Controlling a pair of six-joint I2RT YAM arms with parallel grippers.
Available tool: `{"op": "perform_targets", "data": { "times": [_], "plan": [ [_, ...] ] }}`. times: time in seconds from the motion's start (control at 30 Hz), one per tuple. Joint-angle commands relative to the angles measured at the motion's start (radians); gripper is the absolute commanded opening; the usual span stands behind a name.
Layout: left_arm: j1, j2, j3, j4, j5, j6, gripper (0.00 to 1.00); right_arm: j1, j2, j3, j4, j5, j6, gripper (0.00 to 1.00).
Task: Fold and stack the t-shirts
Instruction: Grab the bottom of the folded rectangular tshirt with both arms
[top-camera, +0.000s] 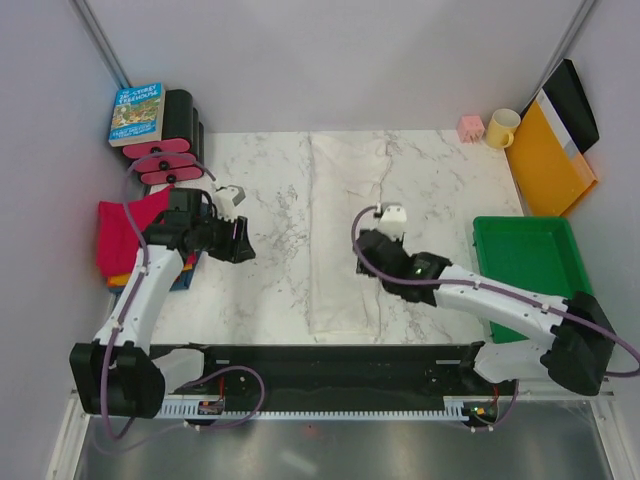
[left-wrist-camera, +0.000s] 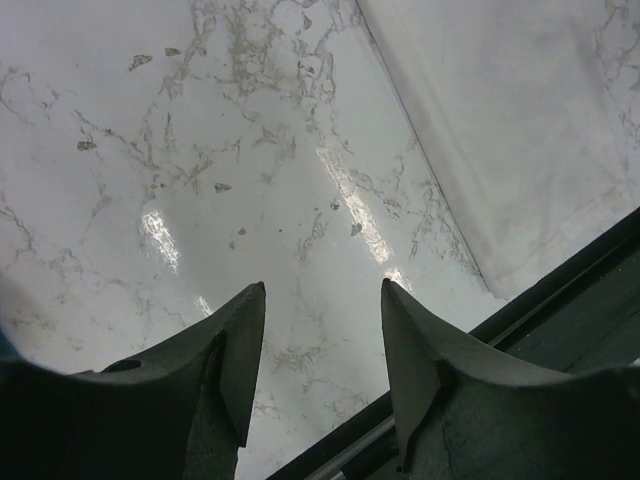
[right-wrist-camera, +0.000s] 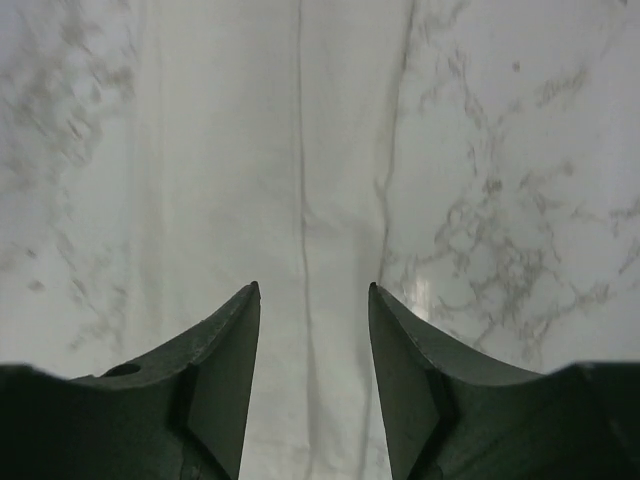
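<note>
A cream-white t-shirt (top-camera: 345, 230) lies flat on the marble table as a long narrow strip running from the back towards the front. My right gripper (top-camera: 366, 258) hovers over its right edge. In the right wrist view that gripper (right-wrist-camera: 313, 290) is open, with the t-shirt (right-wrist-camera: 250, 150) showing between the empty fingers. My left gripper (top-camera: 240, 240) stands open over bare marble, left of the strip. The left wrist view shows this gripper (left-wrist-camera: 322, 290) empty, with the t-shirt (left-wrist-camera: 520, 130) off to one side. Folded magenta (top-camera: 122, 235), orange (top-camera: 120, 281) and blue (top-camera: 184, 277) t-shirts are stacked at the left edge.
A green tray (top-camera: 530, 262) sits at the right, with a yellow-orange folder (top-camera: 545, 160) behind it. A yellow mug (top-camera: 500, 128) and a pink cube (top-camera: 470, 127) stand at the back. A book (top-camera: 137, 112) and black-and-pink holders (top-camera: 172, 150) are at the back left. A black rail (top-camera: 320, 360) borders the front.
</note>
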Motion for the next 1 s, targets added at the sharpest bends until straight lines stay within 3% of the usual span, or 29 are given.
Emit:
{"op": "perform_targets", "data": {
  "times": [0.0,0.13,0.17,0.2,0.23,0.33,0.47,0.63,0.73,0.77,0.9,0.93,0.97],
  "plan": [
    [-0.029,-0.103,-0.076,0.072,0.008,0.003,0.58,0.178,0.016,-0.086,-0.190,0.246,0.264,0.54],
    [-0.031,-0.143,-0.095,0.126,-0.066,-0.040,0.59,0.406,0.041,-0.011,-0.325,0.453,0.456,0.54],
    [-0.031,-0.151,-0.095,0.133,-0.099,-0.052,0.59,0.442,0.056,0.018,-0.425,0.498,0.493,0.54],
    [-0.029,-0.163,-0.101,0.149,-0.132,-0.064,0.60,0.483,0.065,0.048,-0.481,0.627,0.533,0.54],
    [-0.022,-0.195,-0.112,0.213,-0.165,-0.078,0.61,0.564,0.076,0.107,-0.541,0.686,0.623,0.55],
    [0.041,-0.297,-0.220,0.407,-0.273,-0.090,0.66,0.663,0.141,0.230,-0.745,0.841,0.671,0.58],
    [0.104,-0.271,-0.358,0.755,-0.357,-0.054,0.81,0.717,0.271,0.364,-1.055,0.941,0.801,0.61],
    [0.273,-0.154,-0.552,1.190,-0.100,-0.123,0.83,0.758,0.286,0.396,-1.055,0.961,0.783,0.63],
    [0.265,-0.044,-0.670,1.519,0.035,-0.172,0.86,0.769,0.270,0.411,-1.054,0.972,0.780,0.63],
    [0.256,0.023,-0.702,1.598,0.048,-0.199,0.99,0.769,0.262,0.417,-1.054,0.987,0.779,0.64],
    [0.190,0.171,-0.753,1.809,0.014,-0.204,1.00,0.767,0.228,0.428,-1.054,1.044,0.768,0.68],
    [0.173,0.197,-0.774,1.954,0.018,-0.183,1.00,0.767,0.210,0.427,-1.054,1.055,0.768,0.69],
    [0.152,0.211,-0.797,1.957,-0.024,-0.151,1.00,0.766,0.201,0.422,-1.054,1.066,0.769,0.71]
  ]
}}
